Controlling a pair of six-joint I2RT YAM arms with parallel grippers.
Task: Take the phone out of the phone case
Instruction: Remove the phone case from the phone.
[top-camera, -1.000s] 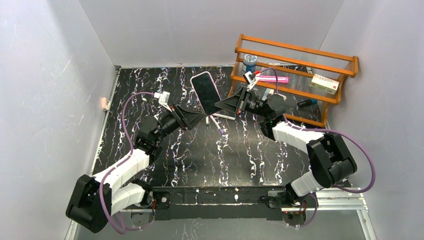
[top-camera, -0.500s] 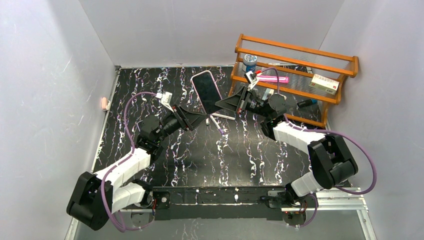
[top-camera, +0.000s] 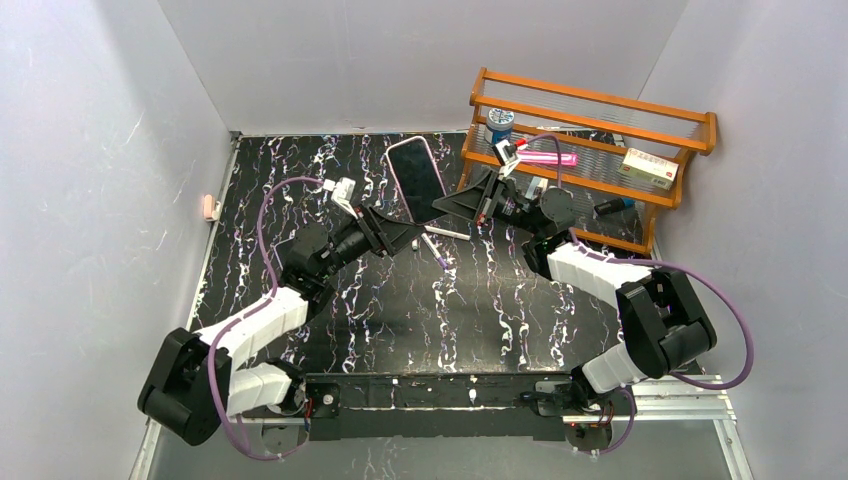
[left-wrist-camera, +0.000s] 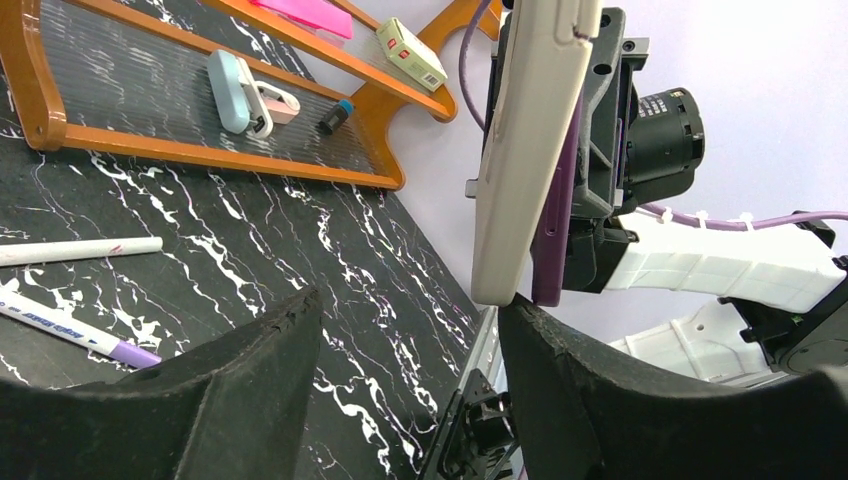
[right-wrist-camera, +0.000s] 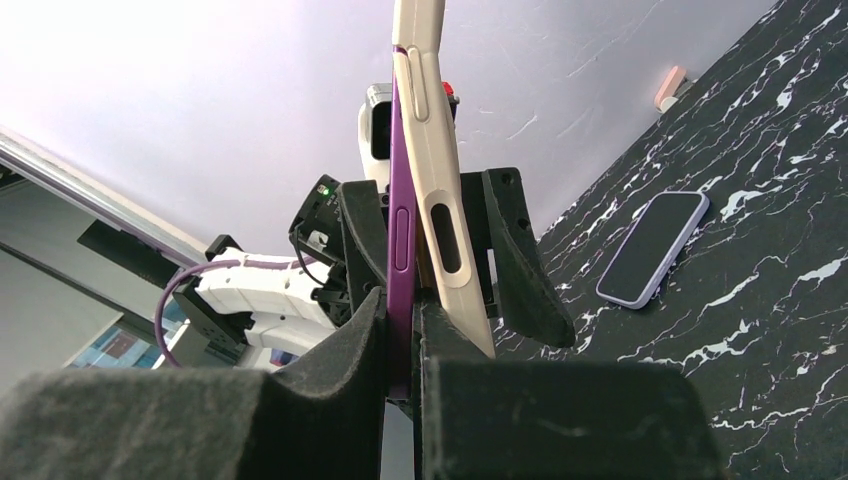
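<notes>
While the right gripper (right-wrist-camera: 400, 300) pinches the purple phone (right-wrist-camera: 399, 240) tight and holds it up on end in the air over the far part of the table (top-camera: 400, 330), the pale case (left-wrist-camera: 520, 150) hugs it at the top but stands off from it at the low end. The left gripper (left-wrist-camera: 405, 310) is open wide and holds nothing, and the loose low corner of the case sits just by one finger. I think a good move is to slide those fingers around the loose end only, close on the case and not the phone, then pull away slowly, so the phone does not slip and fall. I count two arms, two grippers, one case and three pens (top-camera: 447, 233) on the table. I count two phones: the one held up, and a second phone (right-wrist-camera: 652, 248) lying flat. At the back stands one shelf (top-camera: 590, 100).
</notes>
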